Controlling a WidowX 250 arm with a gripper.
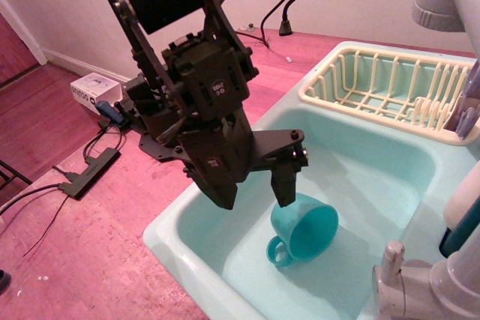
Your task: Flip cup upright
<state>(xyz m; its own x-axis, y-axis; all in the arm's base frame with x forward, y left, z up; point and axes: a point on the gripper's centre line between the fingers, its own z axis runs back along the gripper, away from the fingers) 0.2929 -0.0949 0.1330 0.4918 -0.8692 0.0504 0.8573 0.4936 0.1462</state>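
Note:
The teal cup (306, 231) lies tilted on its side on the floor of the pale aqua basin (375, 177). Its round face points toward the front right and its loop handle (279, 251) sticks out at the lower left. My black gripper (255, 198) hangs over the basin's left part with its jaws open and nothing between them. Its right finger (284, 185) ends right at the cup's upper left edge; I cannot tell if it touches. The left finger (223, 189) is clear of the cup, near the basin's left wall.
A cream dish rack (390, 84) sits at the back right of the sink. A white faucet (420, 286) stands at the front right corner. A power strip (90, 174), cables and a white box (94, 91) lie on the floor at the left.

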